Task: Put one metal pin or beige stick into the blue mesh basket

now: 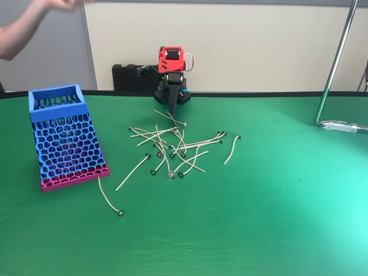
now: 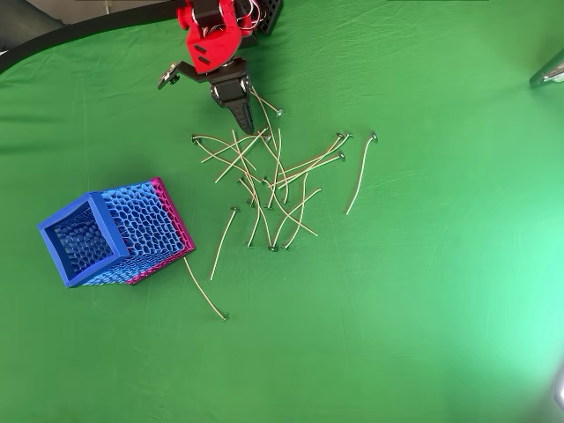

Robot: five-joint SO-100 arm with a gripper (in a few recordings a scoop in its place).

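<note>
In the fixed view, the red arm's gripper (image 1: 172, 109) points down, jaws together, at the far edge of the scattered beige sticks (image 1: 172, 146). Overhead, the blue mesh basket (image 2: 84, 242) stands well left, one stick (image 2: 203, 291) beside it.

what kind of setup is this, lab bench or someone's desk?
Looks like a lab or demo bench, not a desk: a green felt-like table against a plain wall, a small red robot arm mounted at its far edge, a metal stand clamped at the right, and a person's arm reaching in.
</note>
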